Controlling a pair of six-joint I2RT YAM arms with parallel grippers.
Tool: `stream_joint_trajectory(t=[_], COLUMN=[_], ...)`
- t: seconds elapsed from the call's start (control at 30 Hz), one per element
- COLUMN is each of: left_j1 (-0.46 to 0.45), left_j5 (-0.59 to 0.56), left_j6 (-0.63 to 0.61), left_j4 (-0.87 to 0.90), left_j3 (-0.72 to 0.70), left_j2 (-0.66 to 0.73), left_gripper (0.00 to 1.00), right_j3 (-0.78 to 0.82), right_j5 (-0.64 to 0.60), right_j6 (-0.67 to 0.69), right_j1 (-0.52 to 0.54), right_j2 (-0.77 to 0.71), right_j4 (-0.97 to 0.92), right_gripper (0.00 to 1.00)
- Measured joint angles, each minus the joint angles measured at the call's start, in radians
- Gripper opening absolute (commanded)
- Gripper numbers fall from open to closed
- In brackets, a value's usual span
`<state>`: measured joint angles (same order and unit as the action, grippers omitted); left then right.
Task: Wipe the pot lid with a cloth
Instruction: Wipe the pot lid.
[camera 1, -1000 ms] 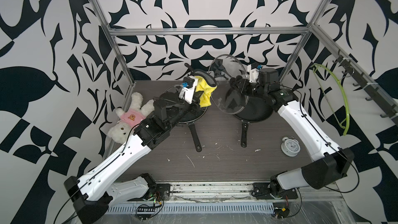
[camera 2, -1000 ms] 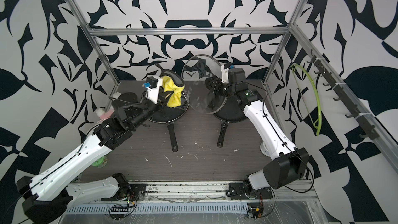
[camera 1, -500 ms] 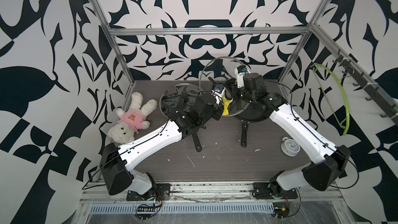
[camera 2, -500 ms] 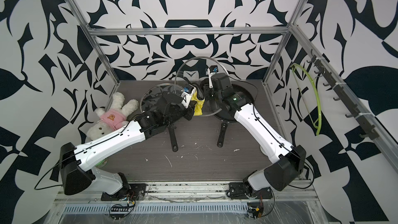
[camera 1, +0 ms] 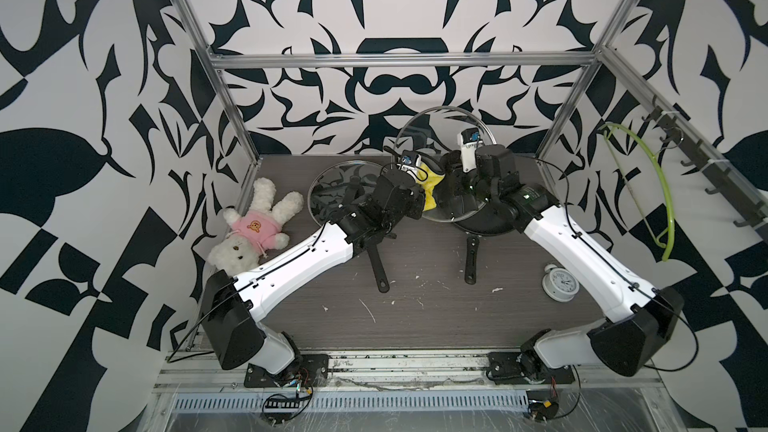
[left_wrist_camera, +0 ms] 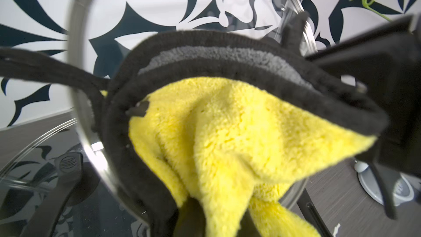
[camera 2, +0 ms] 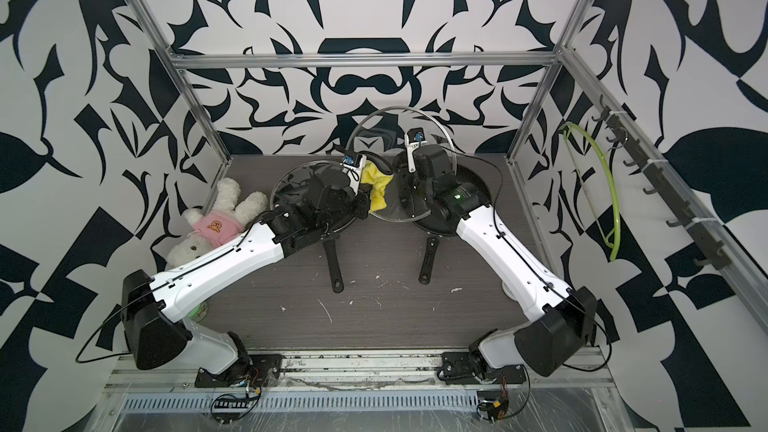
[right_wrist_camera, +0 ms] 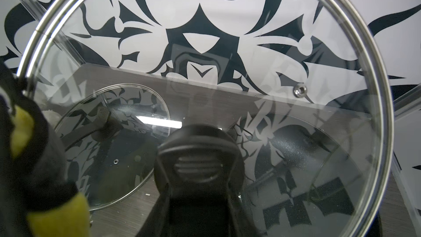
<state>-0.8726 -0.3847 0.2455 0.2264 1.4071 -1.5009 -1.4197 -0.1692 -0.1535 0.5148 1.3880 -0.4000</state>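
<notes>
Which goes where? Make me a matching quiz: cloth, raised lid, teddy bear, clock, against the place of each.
1 cloth
2 raised glass lid
3 teddy bear
4 clock

A on the table, right side
B in the left jaws
C lying by the left wall
D in the right jaws, held by its knob

Pairs: 1-B, 2-D, 3-C, 4-A

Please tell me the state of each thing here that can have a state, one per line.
pot lid: up in the air, tilted on edge
cloth: bunched, against the pot lid's rim
left gripper: shut on cloth
right gripper: shut on pot lid
second lid: lying on left pan
right pan: uncovered
teddy bear: lying down
clock: lying face up
</notes>
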Motion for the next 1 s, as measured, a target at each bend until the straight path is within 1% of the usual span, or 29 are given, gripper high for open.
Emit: stream_joint_trajectory(t=[0.13, 0.2, 0.27, 0.37, 0.5, 0.7, 0.87, 1.0], left_j1=[0.054, 0.088, 0.12, 0.144, 0.148, 0.143, 0.137, 0.114], left_j5=[0.029, 0.069, 0.119, 0.18, 0.237, 0.3, 0.329, 0.337], left_j6=[0.012, 0.014, 0.009, -0.021, -0.09, -0.202, -0.299, -0.374], left_j4=[0.034, 0.066, 0.103, 0.168, 0.283, 0.462, 0.619, 0.707], left_j3=[0.035, 0.07, 0.124, 0.233, 0.394, 0.63, 0.82, 0.905], left_j2=[0.0, -0.005, -0.022, -0.068, -0.148, -0.28, -0.402, -0.472], left_gripper=[0.0, 0.0, 0.0, 0.0, 0.0, 0.0, 0.0, 0.0], right_j3=[0.047, 0.081, 0.103, 0.138, 0.169, 0.171, 0.171, 0.164], right_j5=[0.023, 0.043, 0.067, 0.096, 0.136, 0.173, 0.174, 0.161], right_j6=[0.06, 0.114, 0.172, 0.281, 0.446, 0.723, 0.944, 1.065], right_j1=[-0.003, -0.002, 0.002, 0.01, 0.019, 0.043, 0.104, 0.159], right_j2=[-0.029, -0.05, -0.068, -0.099, -0.138, -0.154, -0.148, -0.118], right_j4=[0.012, 0.023, 0.022, 0.028, 0.021, -0.016, -0.093, -0.141], right_gripper=[0.0, 0.0, 0.0, 0.0, 0.0, 0.0, 0.0, 0.0])
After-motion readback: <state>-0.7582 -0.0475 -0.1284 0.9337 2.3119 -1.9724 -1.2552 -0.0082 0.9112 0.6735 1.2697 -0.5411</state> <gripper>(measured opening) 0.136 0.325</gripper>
